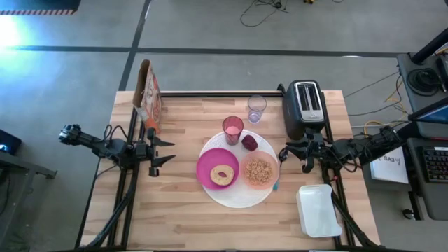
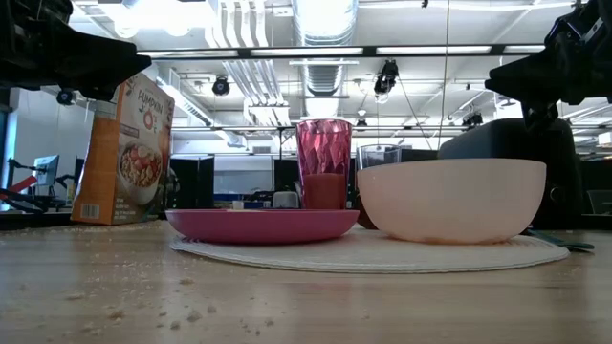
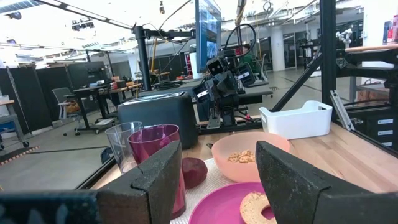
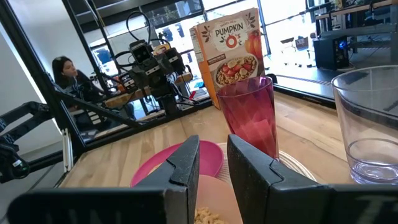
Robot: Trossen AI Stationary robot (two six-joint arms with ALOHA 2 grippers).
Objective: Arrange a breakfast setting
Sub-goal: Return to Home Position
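Hovering above worktop (image 1: 175, 213) either side of white plate (image 1: 234, 200): left gripper (image 1: 168, 152) fingers wide apart, right gripper (image 1: 285, 155) fingers narrowly apart.

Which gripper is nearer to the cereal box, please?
Left. The left gripper hovers close beside the cereal box on the table's left side; the right gripper is far across the white plate, near the toaster.

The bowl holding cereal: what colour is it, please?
The bowl is peach-orange; high view shows best.

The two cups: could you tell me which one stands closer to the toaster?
The clear cup, beside the toaster; the pink cup stands by the magenta plate.
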